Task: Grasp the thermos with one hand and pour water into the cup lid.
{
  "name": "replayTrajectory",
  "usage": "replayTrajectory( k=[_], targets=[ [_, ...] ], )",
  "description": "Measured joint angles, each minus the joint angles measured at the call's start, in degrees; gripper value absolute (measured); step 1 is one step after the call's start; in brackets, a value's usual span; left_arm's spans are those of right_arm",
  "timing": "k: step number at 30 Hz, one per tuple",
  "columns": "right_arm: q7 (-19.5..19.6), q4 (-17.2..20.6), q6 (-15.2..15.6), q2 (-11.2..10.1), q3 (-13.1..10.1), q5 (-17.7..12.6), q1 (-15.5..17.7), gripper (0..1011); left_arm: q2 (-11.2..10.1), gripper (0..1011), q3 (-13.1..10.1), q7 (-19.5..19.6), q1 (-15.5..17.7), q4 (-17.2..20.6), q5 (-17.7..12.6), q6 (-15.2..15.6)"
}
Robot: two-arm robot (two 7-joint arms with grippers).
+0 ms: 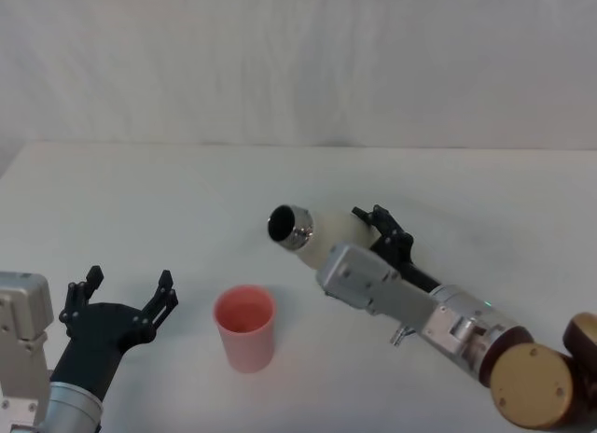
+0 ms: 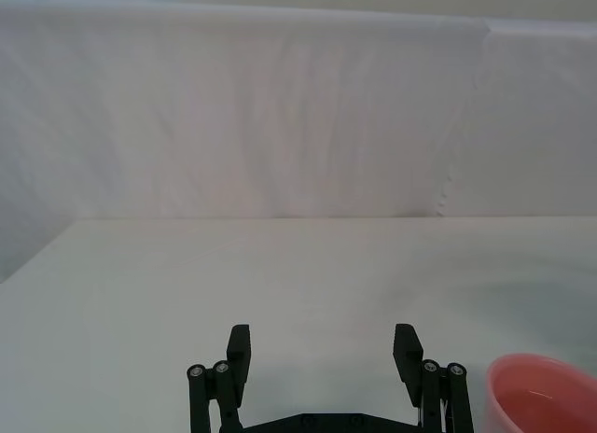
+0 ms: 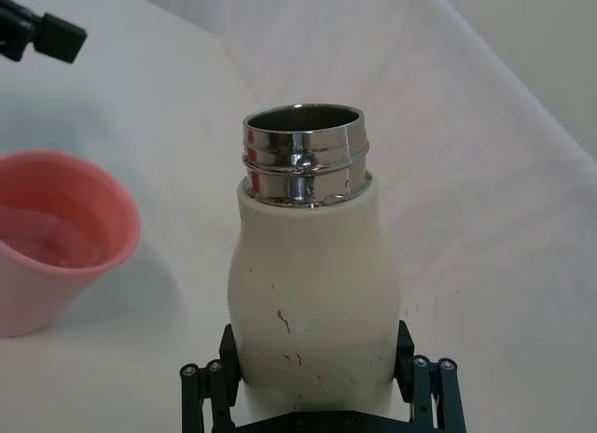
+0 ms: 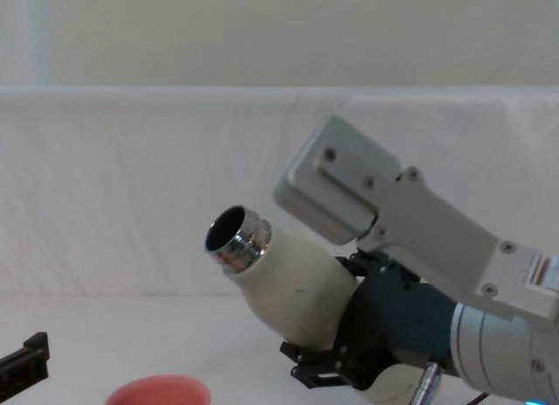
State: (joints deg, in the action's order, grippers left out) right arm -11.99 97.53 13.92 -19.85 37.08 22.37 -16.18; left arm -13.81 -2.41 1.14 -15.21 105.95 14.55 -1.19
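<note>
Above table: right gripper [image 1: 373, 230] tilts thermos [image 1: 312, 231] beside cup lid [image 1: 245, 327].

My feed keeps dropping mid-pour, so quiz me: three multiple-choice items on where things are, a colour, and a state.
1. Where is the cup lid?
A. Between the two end effectors
B. Behind the thermos
C. Right of the right arm

2. What colour is the thermos body?
A. Blue
B. Cream-white
C. Black

3. The left end effector is:
A. Shut on the cup lid
B. Shut on the thermos
C. Open, holding nothing

Answers: 1 A, the head view shows it standing between them. 2 B, cream-white below a steel neck. 3 C, its fingers are spread apart; the right end effector holds the tilted thermos.
</note>
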Motion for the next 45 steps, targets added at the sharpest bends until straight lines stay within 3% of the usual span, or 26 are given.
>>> replayTrajectory(
  k=[23,31,45],
  targets=[
    [-1.0,-0.5,2.1,0.4,3.5,12.4,-1.1,958,0.0,1001,0.0,0.0,0.0,0.0,0.0,0.0],
    [-1.6,-0.5,3.5,0.1,4.6,18.0,-1.1,958,0.0,1001,0.0,0.0,0.0,0.0,0.0,0.0],
    [-2.6,-0.5,3.7,0.6,4.6,22.2,-0.6,958,0.0,1001,0.0,0.0,0.0,0.0,0.0,0.0]
  ],
)
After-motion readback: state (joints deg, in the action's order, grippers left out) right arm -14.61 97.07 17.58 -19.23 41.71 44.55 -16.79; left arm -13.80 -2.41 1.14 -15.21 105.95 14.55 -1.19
